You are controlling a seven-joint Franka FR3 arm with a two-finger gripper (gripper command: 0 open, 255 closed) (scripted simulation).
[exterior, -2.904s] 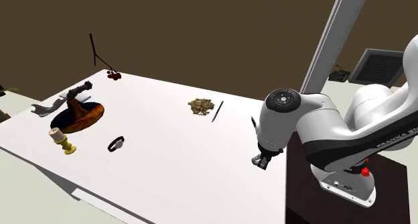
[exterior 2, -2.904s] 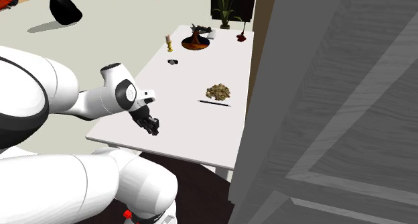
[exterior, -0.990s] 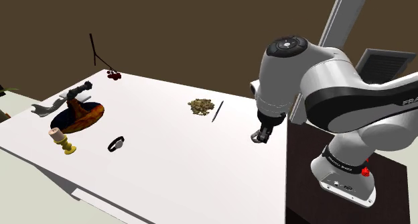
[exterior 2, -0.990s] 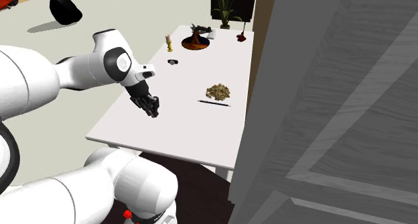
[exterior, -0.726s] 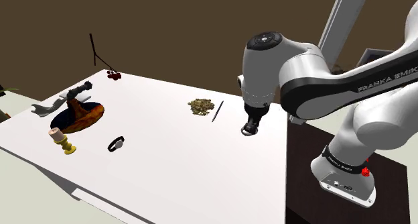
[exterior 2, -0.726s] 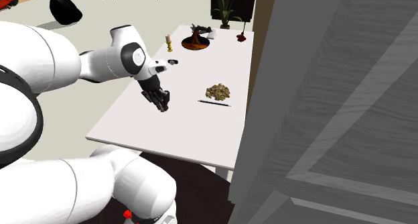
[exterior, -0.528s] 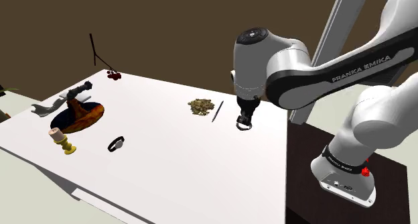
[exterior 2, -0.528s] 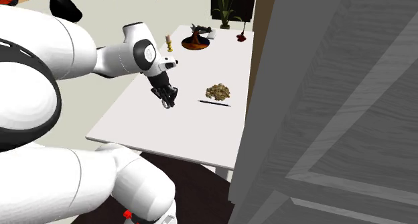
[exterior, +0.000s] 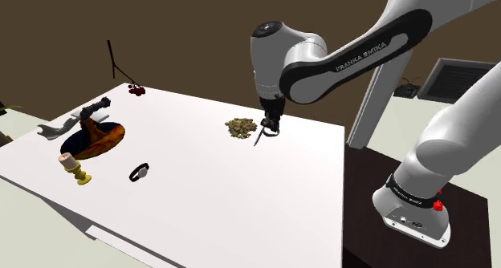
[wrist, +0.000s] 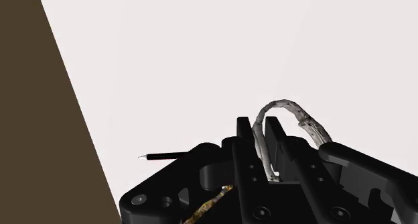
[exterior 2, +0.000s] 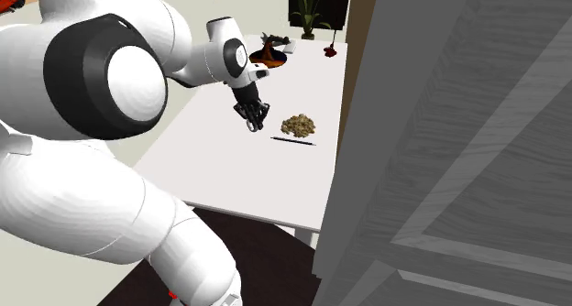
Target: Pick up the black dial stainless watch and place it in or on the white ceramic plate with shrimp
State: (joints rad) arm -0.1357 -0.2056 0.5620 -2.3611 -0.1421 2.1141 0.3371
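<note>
Another watch [exterior: 140,172], a small black band with a pale face, lies flat on the white table [exterior: 201,202] towards the shoulder view's left. The shrimp [exterior: 239,127] form a brownish heap farther back; the plate under them does not stand out from the white tabletop. My black gripper [exterior: 268,130] hangs just beside that heap, over a black pen [exterior: 260,133], holding the stainless watch. In the wrist view its fingers [wrist: 245,130] stand a narrow gap apart with the stainless watch's pale curved band clasped between them. The second exterior view shows the gripper [exterior 2: 256,125] next to the shrimp [exterior 2: 298,125].
At the shoulder view's left stand a yellow candle holder [exterior: 76,168], a brown dish [exterior: 95,138] with a dark figure on it, and a grey object [exterior: 52,130]. Red berries [exterior: 136,89] on a dark twig lie at the back edge. A brown wall rises behind.
The arm has swung from beside the stand up and across to the shoulder view's left, carrying the gripper over the pen next to the shrimp. The watch has moved with the gripper.
</note>
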